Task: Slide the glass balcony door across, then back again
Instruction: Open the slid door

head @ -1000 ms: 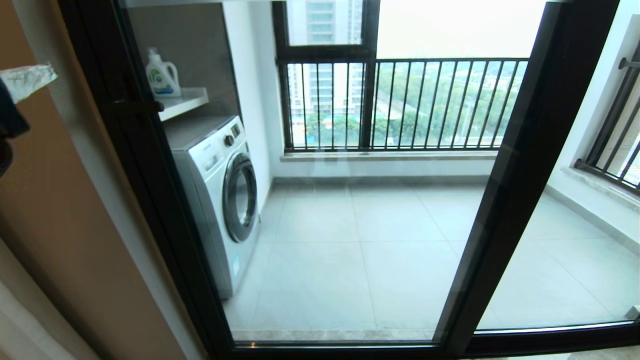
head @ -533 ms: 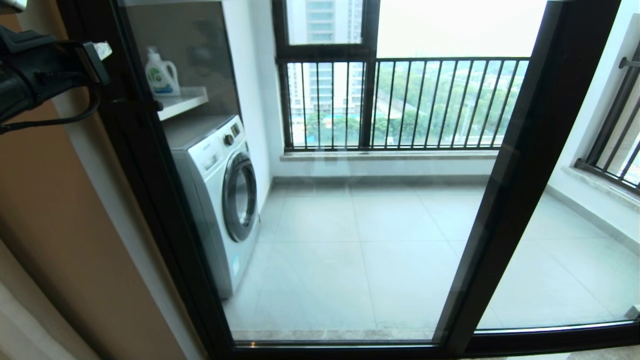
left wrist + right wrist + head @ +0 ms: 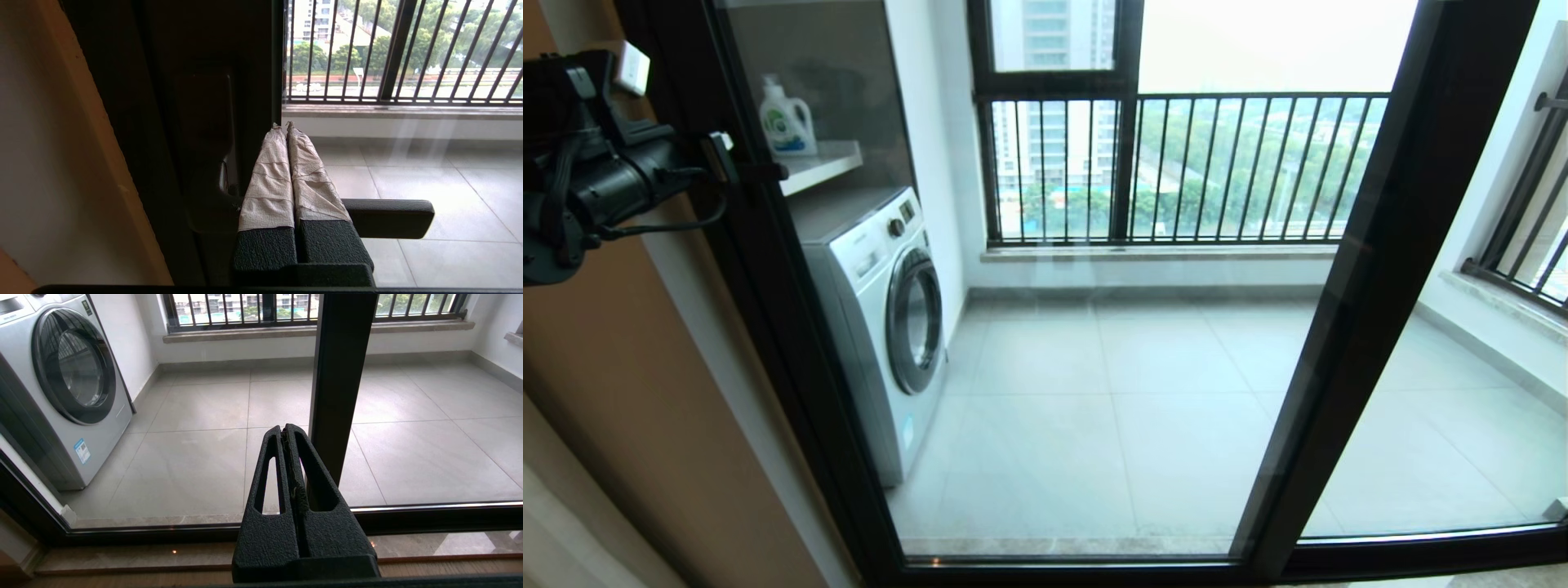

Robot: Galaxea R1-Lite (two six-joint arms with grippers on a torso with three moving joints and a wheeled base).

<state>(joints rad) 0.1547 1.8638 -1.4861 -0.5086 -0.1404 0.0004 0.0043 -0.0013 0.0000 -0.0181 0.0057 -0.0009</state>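
Fingers [image 3: 269,171] of the left gripper [image 3: 282,124], wrapped in pale tape, are pressed together and grasp nothing; they lie across the small black handle [image 3: 388,218] at the left upright of the glass balcony door [image 3: 1094,392] (a tall clear pane in a narrow black frame). Right gripper [image 3: 286,430] hangs low before the door's bottom rail, fingers clenched, empty.

Closed right claw [image 3: 287,430] before glass balcony door [image 3: 342,375]

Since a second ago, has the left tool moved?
Yes. The left tool came in from the left edge toward the glass balcony door's handle, fingers shut.
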